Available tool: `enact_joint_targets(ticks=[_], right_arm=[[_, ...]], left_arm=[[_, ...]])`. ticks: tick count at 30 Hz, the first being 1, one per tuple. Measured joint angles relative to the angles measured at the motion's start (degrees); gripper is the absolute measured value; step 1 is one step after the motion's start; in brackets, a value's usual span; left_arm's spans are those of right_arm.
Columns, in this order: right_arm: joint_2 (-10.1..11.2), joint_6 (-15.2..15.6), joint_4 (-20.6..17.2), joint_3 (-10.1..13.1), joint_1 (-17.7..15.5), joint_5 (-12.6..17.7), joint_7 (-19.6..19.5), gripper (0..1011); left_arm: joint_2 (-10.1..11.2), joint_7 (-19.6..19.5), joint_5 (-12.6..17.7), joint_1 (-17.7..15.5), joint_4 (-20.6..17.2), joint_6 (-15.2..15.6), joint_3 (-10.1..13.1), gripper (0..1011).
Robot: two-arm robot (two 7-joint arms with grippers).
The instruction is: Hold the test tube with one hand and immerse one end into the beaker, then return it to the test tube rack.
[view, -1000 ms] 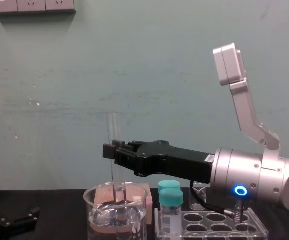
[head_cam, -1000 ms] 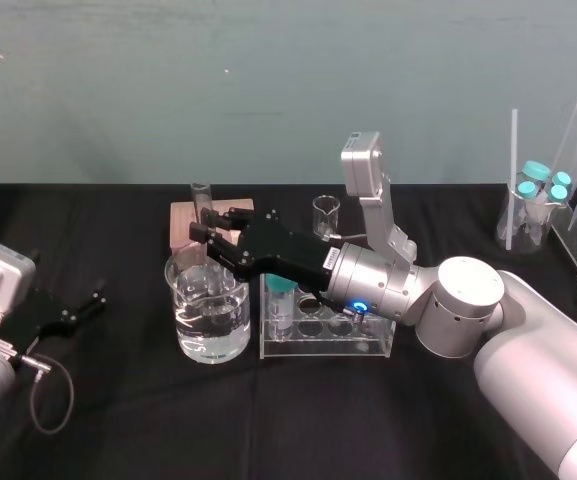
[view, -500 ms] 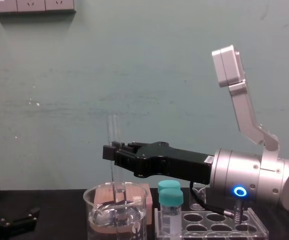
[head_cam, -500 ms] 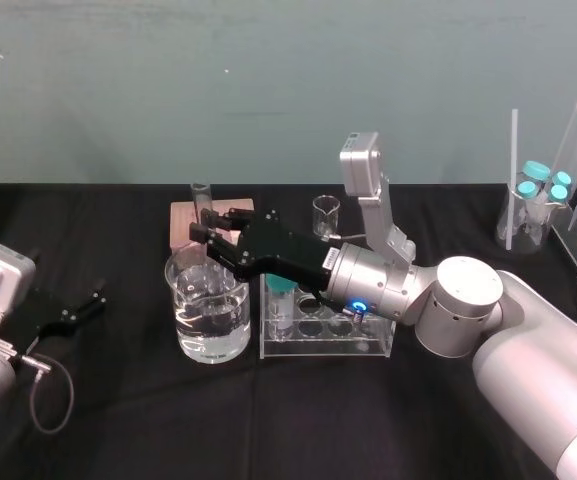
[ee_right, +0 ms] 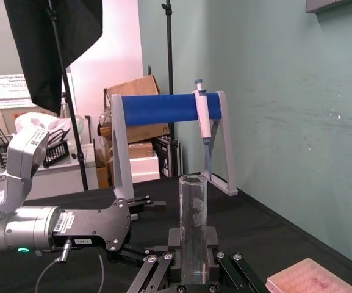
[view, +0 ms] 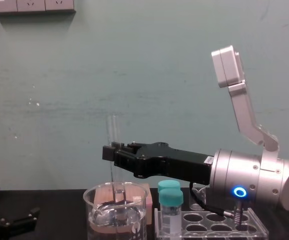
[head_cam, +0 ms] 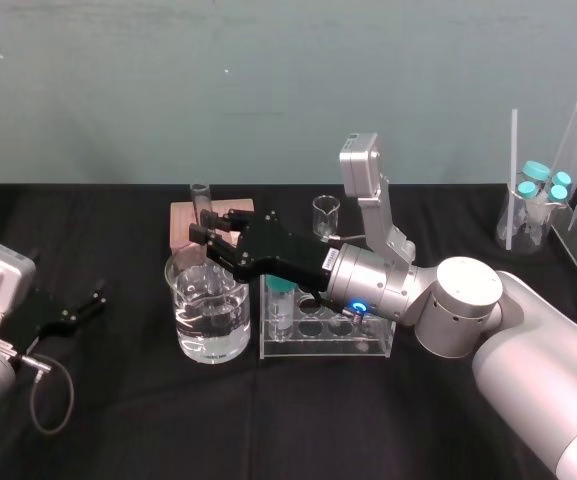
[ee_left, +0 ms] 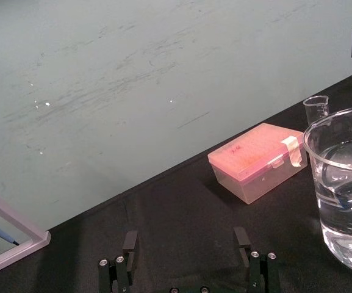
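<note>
The right gripper [head_cam: 205, 233] is clamped on the upright tube [view: 113, 131], whose lower end sits inside the beaker [head_cam: 210, 325] just below it. The rack [head_cam: 328, 345] stands lower, just to this gripper's right. The left gripper [ee_left: 186, 244] rests well off to its left, fingers apart.

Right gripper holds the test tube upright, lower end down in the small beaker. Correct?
Wrong beaker. The right gripper holds the test tube upright with its lower end in the large beaker of water, as the chest view shows.
</note>
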Motion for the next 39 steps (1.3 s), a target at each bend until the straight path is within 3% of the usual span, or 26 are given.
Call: enact_joint_targets(ticks=[39], right_arm=[[0.3, 0.24, -0.55, -0.17, -0.26, -0.11, 0.11, 225]], left_arm=[[0.0, 0.0, 0.0, 0.0, 0.0, 0.0, 0.0, 1000]])
